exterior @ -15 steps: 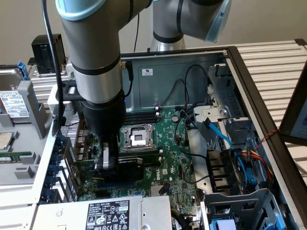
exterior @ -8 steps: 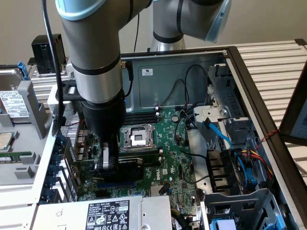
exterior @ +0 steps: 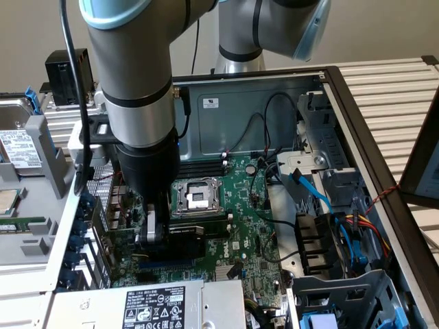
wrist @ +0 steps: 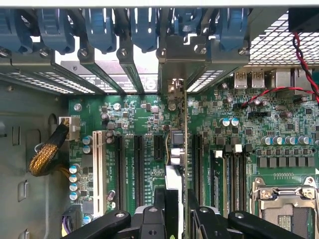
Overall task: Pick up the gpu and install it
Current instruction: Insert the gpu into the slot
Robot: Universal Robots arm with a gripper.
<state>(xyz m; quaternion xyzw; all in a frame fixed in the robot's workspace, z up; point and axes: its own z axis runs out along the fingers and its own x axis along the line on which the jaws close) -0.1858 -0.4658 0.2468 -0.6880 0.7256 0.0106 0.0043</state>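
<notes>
We see black gripper (wrist: 175, 211) clamped on edge-on green gpu card (wrist: 178, 149), long axis parallel to black motherboard slots (wrist: 138, 164), directly below claw.

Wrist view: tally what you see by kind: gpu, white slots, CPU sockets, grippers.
gpu: 1
white slot: 1
CPU socket: 1
gripper: 1
Total: 4
</notes>
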